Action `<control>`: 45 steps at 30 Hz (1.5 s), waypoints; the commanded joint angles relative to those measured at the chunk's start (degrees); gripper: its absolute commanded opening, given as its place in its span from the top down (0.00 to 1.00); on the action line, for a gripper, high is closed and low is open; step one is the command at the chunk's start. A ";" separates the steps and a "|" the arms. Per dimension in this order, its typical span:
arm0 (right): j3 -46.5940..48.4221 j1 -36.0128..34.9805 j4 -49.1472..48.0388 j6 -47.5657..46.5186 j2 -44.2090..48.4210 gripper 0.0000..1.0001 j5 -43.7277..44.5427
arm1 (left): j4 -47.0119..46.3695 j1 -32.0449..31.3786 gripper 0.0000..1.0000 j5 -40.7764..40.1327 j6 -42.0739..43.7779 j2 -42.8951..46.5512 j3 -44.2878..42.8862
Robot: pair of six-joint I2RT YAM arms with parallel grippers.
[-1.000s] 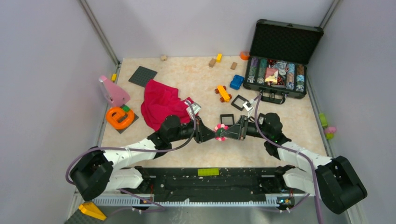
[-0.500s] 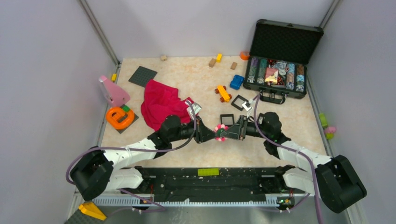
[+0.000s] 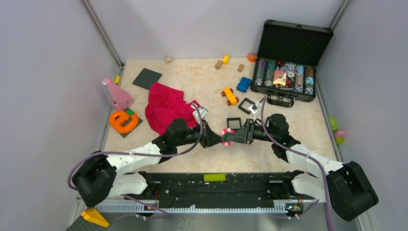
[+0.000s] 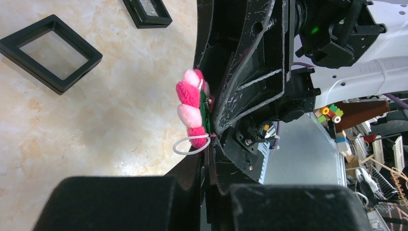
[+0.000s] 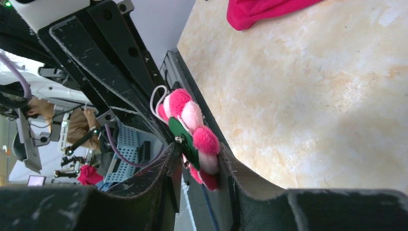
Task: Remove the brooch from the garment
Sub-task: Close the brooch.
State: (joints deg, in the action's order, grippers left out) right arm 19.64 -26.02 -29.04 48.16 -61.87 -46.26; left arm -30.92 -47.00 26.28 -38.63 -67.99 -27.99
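1. The brooch hangs clear of the table, between the two end effectors and free of the garment.
2. Left end effector: the fingers are pressed together, and the brooch's lower back edge appears to be nipped at their tips.
3. Right end effector: the fingers stand apart on either side of the brooch, close against it. Whether they press it cannot be told.
4. Risk: if the left hold is only on the thin backing, the brooch could twist out and drop once the right fingers give no support. The white loop under the brooch could also snag a fingertip and drag the piece along.
5. Brooch: a ring of soft, fuzzy pink and pale petals on a flat green backing. It looks compressible and likely to slip if pinched by the fluff.
6. Just beyond the brooch: rigid black square frames lie on the smooth, marbled beige table.
7. Beyond and left of the brooch, well apart: the garment, a limp, crumpled crimson cloth.
8. Far beyond and right of the brooch: an open, hard black case with a foam-lined lid.
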 commanded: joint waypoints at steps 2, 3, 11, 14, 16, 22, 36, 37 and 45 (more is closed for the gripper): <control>1.32 0.79 6.37 -4.64 0.83 0.67 7.76 | -4.15 -1.52 1.00 4.87 0.54 2.99 -4.32; 1.35 0.73 6.70 -4.73 0.96 0.67 7.88 | -3.92 -1.51 1.00 4.75 0.65 2.87 -4.41; 1.61 0.79 5.68 -5.22 0.57 0.75 6.49 | -4.20 -1.52 1.00 5.10 0.19 2.61 -4.49; 0.72 0.80 1.02 -3.42 -0.15 0.78 4.25 | -5.95 -1.51 1.00 5.73 -0.74 2.11 -4.18; -0.22 0.75 -2.90 -1.80 -0.25 0.80 3.19 | -6.40 -1.52 1.00 5.87 -1.00 1.90 -4.05; -1.49 0.74 -4.77 -0.92 1.63 0.70 1.96 | -5.47 -1.47 1.00 5.23 -1.10 1.33 -4.12; -1.61 1.56 -4.09 0.08 2.32 0.52 -0.27 | -2.21 0.09 1.00 2.53 -3.45 -1.17 -4.42; -1.62 1.63 -4.03 0.17 2.42 0.52 -0.31 | -1.94 0.21 1.00 2.65 -3.66 -1.70 -4.64; -1.64 5.37 0.52 -0.83 4.83 0.52 -1.20 | 0.12 2.64 1.00 2.18 -5.22 -3.41 -4.69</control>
State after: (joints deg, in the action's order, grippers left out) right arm 17.98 -22.70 -29.76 48.12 -59.83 -46.26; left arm -29.65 -45.82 27.66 -42.48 -71.16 -30.79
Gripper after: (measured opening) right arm 0.480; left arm 0.023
